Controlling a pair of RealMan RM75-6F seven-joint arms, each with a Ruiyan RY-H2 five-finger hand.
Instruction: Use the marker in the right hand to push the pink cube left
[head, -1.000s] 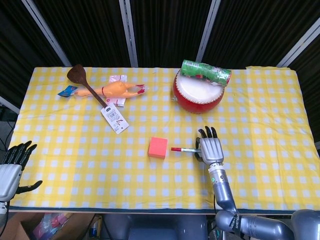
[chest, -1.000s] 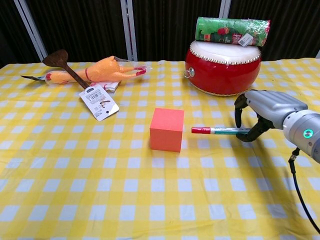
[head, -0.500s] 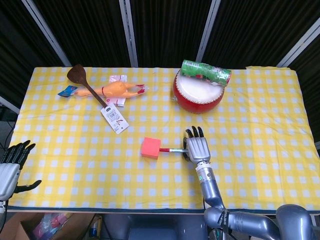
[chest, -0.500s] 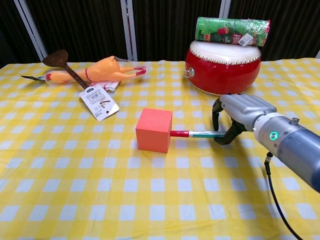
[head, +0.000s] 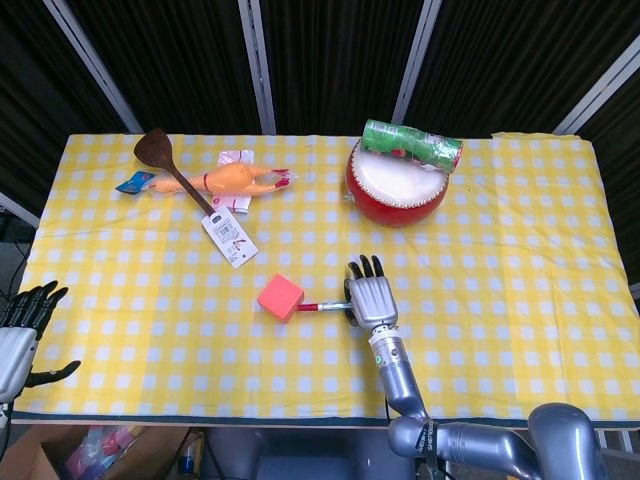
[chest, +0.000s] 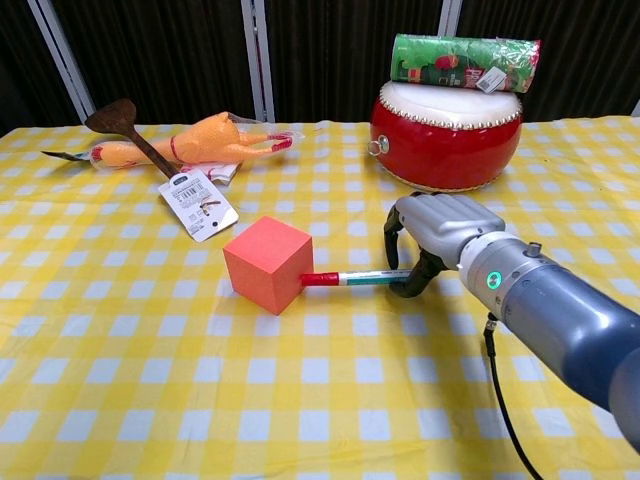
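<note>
Pink cube (chest: 267, 264) sitting near the middle of the yellow checked tablecloth (chest: 120, 400), turned so one corner faces the near edge. Touched on its right face by the red cap of the marker (chest: 358, 278), lying level and pointing left. Marker's right end pinched in the right hand (chest: 437, 232), thumb and fingers curled round it. To the far right, a red drum (chest: 446, 135) with a green roll (chest: 464, 57) resting on top. To the far left, a rubber chicken (chest: 205, 140), a wooden spatula (chest: 126, 122) and a white tag (chest: 198, 204). At the near left corner, off the table, the left hand (head: 22, 330), fingers spread, holding nothing.
</note>
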